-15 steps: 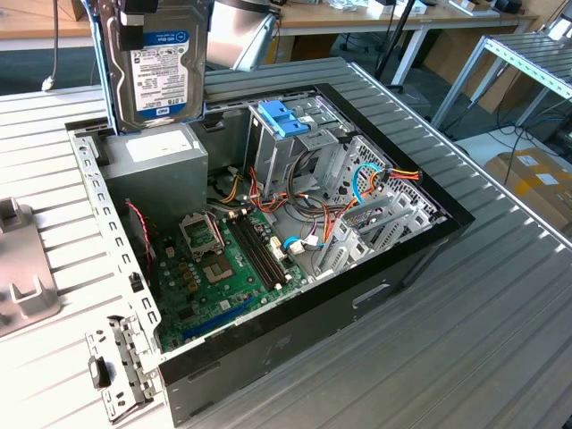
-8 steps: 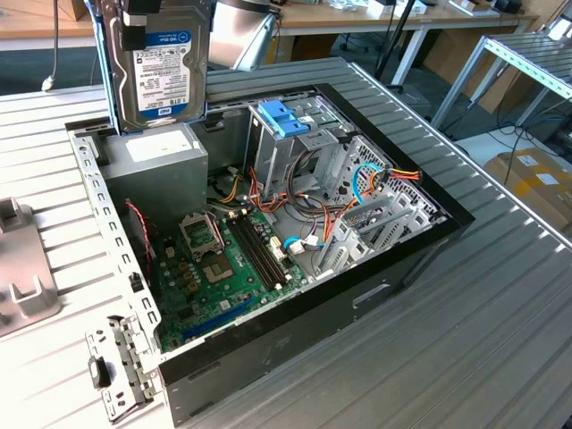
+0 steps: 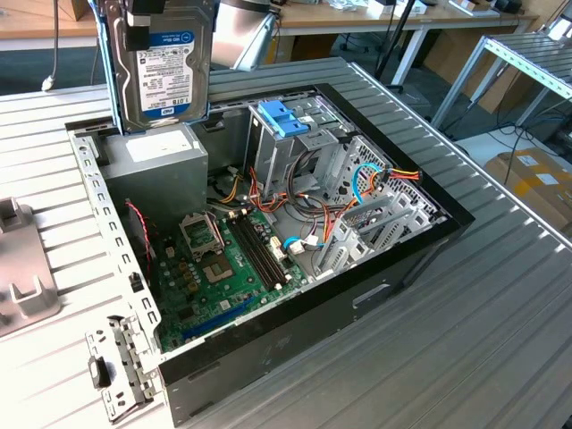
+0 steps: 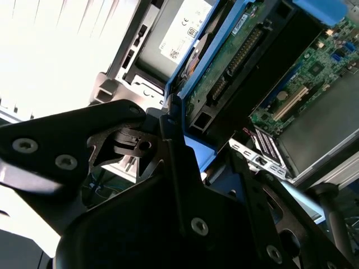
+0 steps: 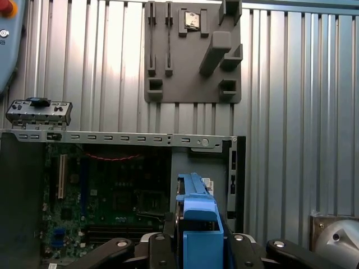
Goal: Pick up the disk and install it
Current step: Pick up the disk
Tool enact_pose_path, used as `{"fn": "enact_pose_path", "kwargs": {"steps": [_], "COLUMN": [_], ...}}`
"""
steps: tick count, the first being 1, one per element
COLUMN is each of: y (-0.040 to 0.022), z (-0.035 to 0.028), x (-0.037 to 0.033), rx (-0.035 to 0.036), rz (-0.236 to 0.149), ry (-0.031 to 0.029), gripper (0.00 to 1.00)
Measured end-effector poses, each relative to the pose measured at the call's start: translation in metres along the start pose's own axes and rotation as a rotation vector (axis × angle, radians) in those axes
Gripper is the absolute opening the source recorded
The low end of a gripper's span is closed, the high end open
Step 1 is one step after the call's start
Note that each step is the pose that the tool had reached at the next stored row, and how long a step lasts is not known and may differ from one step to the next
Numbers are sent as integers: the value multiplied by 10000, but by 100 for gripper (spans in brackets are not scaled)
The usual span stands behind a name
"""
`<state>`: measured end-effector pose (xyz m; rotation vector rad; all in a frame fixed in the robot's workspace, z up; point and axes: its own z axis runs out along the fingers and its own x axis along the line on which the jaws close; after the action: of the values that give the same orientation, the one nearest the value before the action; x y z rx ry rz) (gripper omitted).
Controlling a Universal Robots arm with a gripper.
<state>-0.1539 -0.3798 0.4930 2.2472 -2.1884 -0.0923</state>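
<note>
The disk, a silver-grey drive with a white label in a light-blue frame, hangs upright in the air above the back corner of the open computer case, at the exterior view's left. My gripper is shut on its top edge. In the first wrist view the blue frame sits between my black fingers, over the case. The second wrist view shows the disk's green circuit-board side, with the gripper clamped on the frame's end.
Below the disk sits the grey power supply box. The drive cage with blue tabs stands mid-case beside tangled cables. The motherboard covers the case floor. A grey parts fixture lies on the ribbed table.
</note>
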Motion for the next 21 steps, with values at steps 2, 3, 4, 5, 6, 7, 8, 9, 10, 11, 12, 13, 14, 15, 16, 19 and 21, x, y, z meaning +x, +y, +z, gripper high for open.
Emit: {"fn": "enact_pose_path", "kwargs": {"steps": [2, 3, 4, 5, 6, 7, 8, 9, 10, 11, 12, 13, 14, 15, 16, 19, 21], "y": [-7, -12, -16, -20, -24, -28, -31, -36, -39, -43, -54, -59, -65, -73, -81, -96, -108], "z": [0, 0, -1, 0, -1, 0, -1, -1, -1, -1, -1, -1, -1, -1, -2, -2, -2], "x": [2, 4, 4, 6, 7, 8, 8, 10, 11, 12, 15, 17, 19, 21, 24, 28, 31], "rx": [0, -1, -1, 0, -1, 0, -1, -1, -1, -1, -1, -1, 0, 0, -1, 0, -1], "rz": [0, 0, 0, 0, 0, 0, 0, 0, 0, 0, 0, 0, 0, 0, 0, 0, 0], "ry": [0, 0, 1, 0, 0, 0, 0, 1, 0, 0, 0, 0, 0, 0, 0, -1, 0], "gripper": [37, 37, 37, 37, 37, 37, 37, 37, 37, 37, 37, 37, 37, 37, 37, 37, 37]}}
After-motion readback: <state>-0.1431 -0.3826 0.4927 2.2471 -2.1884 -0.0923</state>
